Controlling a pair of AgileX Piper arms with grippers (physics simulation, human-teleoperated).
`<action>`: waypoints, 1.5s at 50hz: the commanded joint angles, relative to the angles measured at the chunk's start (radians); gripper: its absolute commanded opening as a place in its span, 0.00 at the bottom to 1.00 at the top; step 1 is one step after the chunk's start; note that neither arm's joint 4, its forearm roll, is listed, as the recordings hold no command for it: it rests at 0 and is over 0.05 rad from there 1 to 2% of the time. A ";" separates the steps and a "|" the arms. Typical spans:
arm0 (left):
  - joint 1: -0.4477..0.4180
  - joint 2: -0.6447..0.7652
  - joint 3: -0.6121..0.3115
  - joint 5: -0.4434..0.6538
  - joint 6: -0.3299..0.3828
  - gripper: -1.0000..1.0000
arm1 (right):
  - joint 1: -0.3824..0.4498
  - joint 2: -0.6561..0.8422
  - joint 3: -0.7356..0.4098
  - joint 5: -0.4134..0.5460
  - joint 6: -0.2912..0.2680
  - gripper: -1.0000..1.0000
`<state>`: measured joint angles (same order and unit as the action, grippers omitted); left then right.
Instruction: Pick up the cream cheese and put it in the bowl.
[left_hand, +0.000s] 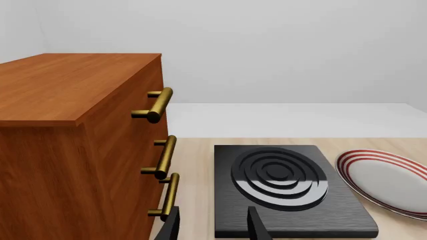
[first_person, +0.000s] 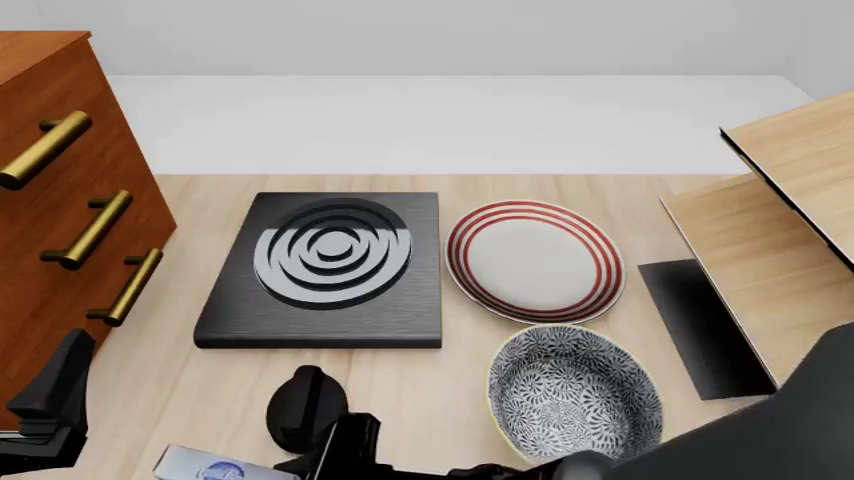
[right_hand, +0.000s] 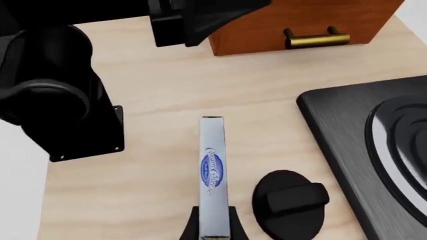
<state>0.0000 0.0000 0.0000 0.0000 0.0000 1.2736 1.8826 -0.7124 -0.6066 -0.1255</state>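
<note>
Nearest the arms, at the table's near edge left of centre: small rectangular light-blue and white cream cheese carton (right_hand: 211, 170) with blue oval logo, standing on its narrow edge on the pale wood tabletop (right_hand: 167, 100). The right gripper (right_hand: 213, 227) has both black fingers pressed to the carton's sides, grasping it at its near end. Just right of it: round black knob (right_hand: 291, 199). Near right: deep round bowl (first_person: 574, 393), grey-and-white floral inside, cream-yellow rim, holding nothing. Left gripper (left_hand: 213, 227): fingers spread, holding nothing, pointing past the brown wooden drawer cabinet (left_hand: 67, 140) with brass handles. Middle: black square stove plate (first_person: 327, 270) with concentric rings; right of it, flat white plate (first_person: 534, 262) with red rings. Risks, judged: the end-on hold is shallow, so the carton could pivot or slip on lifting; the knob lies along the path to the bowl and may be clipped.
</note>
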 joint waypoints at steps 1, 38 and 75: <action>0.000 0.000 0.000 0.000 0.000 1.00 | 0.006 -0.082 0.055 0.000 0.002 0.00; 0.000 0.000 0.000 0.000 0.000 1.00 | -0.055 -0.569 0.322 0.203 -0.050 0.00; 0.000 0.000 0.000 0.000 0.000 1.00 | -0.403 -1.400 0.443 0.986 -0.166 0.00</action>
<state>0.0000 0.0000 0.0000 0.0000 0.0000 0.9594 0.6703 -0.2637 0.1689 -0.2659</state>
